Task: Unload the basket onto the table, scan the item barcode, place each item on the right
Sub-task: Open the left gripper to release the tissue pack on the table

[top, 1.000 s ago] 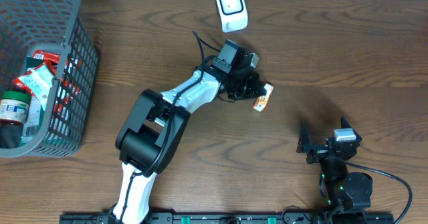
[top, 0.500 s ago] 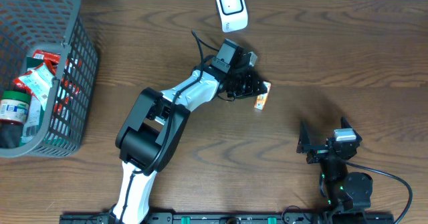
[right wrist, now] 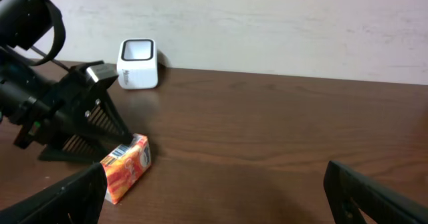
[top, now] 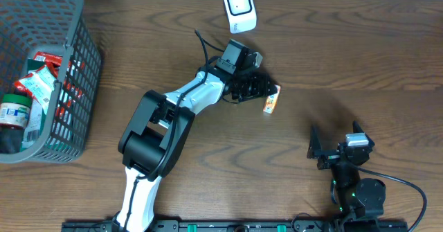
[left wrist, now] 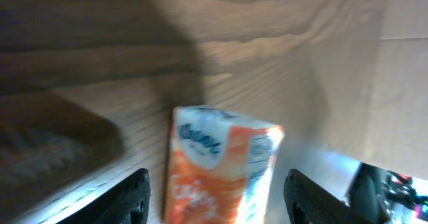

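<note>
The item is a small orange-and-white tissue pack [top: 271,102] lying on the wooden table, right of centre. My left gripper [top: 265,89] stands open over its near end; in the left wrist view the pack [left wrist: 221,160] sits between the two black fingers [left wrist: 130,200] with a gap on each side. From the right wrist view the pack [right wrist: 126,167] shows a barcode on its end face. The white scanner [top: 239,8] stands at the table's far edge, above the pack. My right gripper [top: 337,144] rests open near the front right, nothing between its fingers [right wrist: 374,194].
A grey mesh basket [top: 69,86] at the far left holds several packets and a jar. The left arm's body [top: 159,128] stretches diagonally across the middle of the table. Bare wood lies between the pack and my right gripper.
My left gripper has opened and let go of the pack, which now lies on the table. The wrist has shifted slightly up and left. The right arm has not moved.
</note>
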You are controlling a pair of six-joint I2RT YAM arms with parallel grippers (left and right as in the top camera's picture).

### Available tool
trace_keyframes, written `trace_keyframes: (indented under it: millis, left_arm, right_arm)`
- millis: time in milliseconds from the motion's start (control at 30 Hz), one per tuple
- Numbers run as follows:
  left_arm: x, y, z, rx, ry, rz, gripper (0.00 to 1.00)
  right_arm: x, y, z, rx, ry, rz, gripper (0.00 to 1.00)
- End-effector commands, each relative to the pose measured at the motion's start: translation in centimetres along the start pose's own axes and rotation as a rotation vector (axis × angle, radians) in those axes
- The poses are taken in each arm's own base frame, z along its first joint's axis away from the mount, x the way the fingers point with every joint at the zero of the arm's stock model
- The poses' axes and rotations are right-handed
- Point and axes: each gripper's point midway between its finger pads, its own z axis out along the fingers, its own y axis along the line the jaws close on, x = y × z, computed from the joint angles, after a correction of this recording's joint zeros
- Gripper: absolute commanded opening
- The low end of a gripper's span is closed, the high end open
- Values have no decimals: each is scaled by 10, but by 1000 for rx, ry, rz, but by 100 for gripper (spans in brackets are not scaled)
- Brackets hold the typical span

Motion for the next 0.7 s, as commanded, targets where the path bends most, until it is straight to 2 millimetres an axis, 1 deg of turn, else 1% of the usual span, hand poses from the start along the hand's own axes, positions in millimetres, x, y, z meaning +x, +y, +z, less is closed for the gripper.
trace_keyframes:
  millis: [0,133,233,300,400,500,567,600,667]
  left_arm:
    - [-20,-4,-25,-107,-97,88,66]
    - [-28,-4,-55,-236,-153,133,66]
    - [-29,-8,-76,-301,-178,173,66]
    - [-28,-12,-85,-323,-185,194,66]
    - [-24,-22,-87,-319,-180,237,66]
    - [-17,-28,-80,-336,-166,292,66]
    - [-13,-26,-78,-400,-172,335,66]
    - [-12,-27,-83,-498,-178,383,66]
    - [-15,-29,-93,-590,-201,406,69]
  right_arm:
    - [1,1,0,-4,4,-8,99]
    - [1,1,0,-4,4,-8,99]
    - [1,1,0,-4,4,-8,99]
    - [1,1,0,-4,4,-8,99]
    - [1,1,0,-4,4,-8,99]
    - [1,1,0,-4,4,-8,99]
    - [1,1,0,-4,4,-8,99]
    - [1,1,0,-4,4,-8,99]
    - [1,1,0,-4,4,-8,99]
